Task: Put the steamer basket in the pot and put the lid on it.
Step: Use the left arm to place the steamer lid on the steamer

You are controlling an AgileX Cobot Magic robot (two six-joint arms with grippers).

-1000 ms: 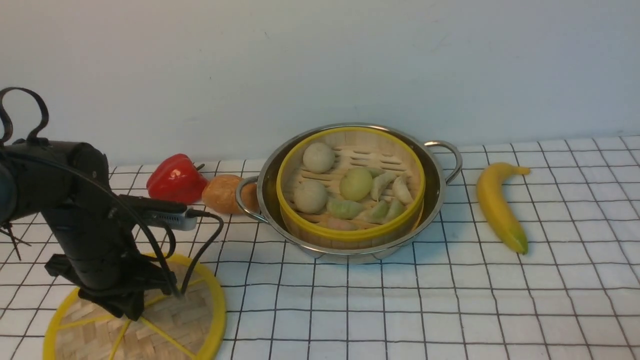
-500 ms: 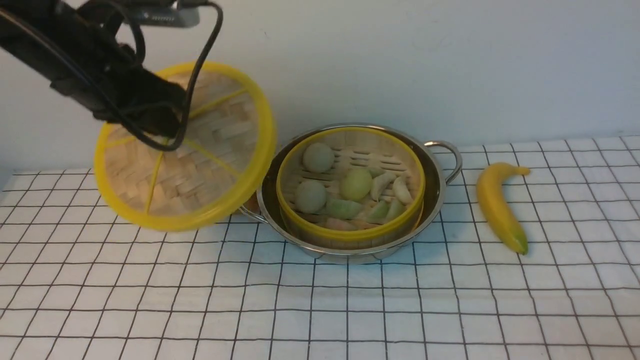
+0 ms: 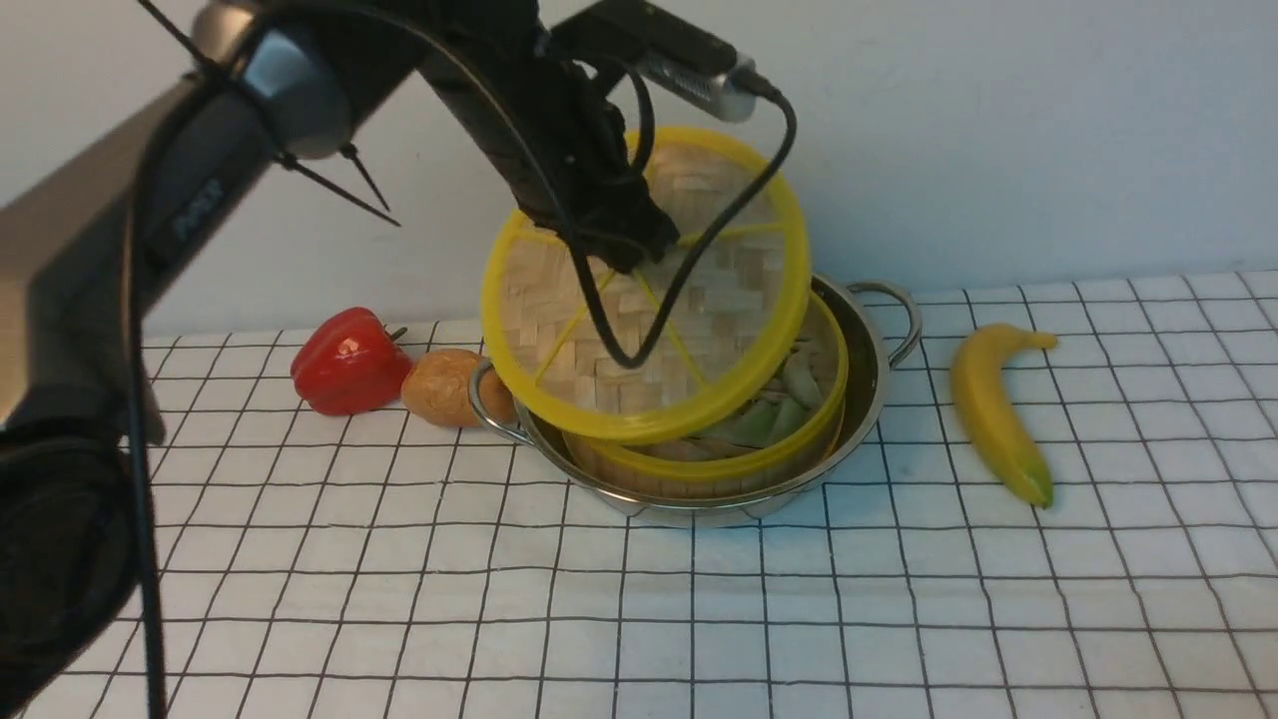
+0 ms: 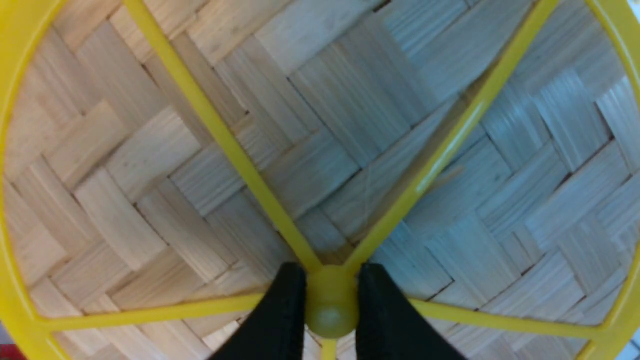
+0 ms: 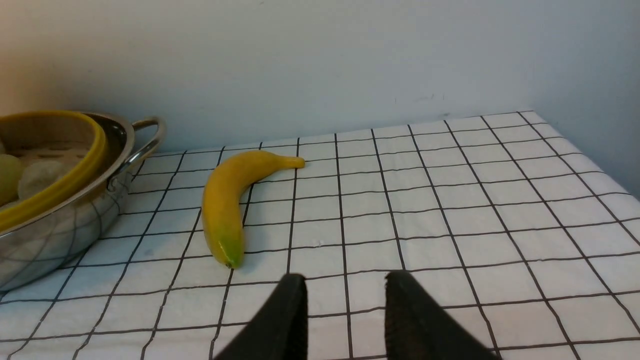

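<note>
A white cloth (image 3: 899, 599) with a black grid covers the table, and a plain pale wall (image 3: 998, 130) stands behind it. The pot (image 3: 877, 364) sits near the wall with the basket (image 3: 719, 467) inside it (dumplings show in the basket's uncovered part). A banana (image 3: 988, 409) lies to the pot's right. A potato (image 3: 444, 384) touches the left handle, with a red pepper (image 3: 344, 359) beside it.

The left arm reaches in from the upper left, angled down over the pot. The left gripper (image 4: 331, 280) is clamped on the centre knob of the lid (image 3: 719, 300). The lid hangs tilted, its face towards the camera and its low edge over the basket's left side; I cannot tell whether they touch. The right gripper (image 5: 345, 285) waits outside the front view, pointing nearly level, jaws apart and empty.
</note>
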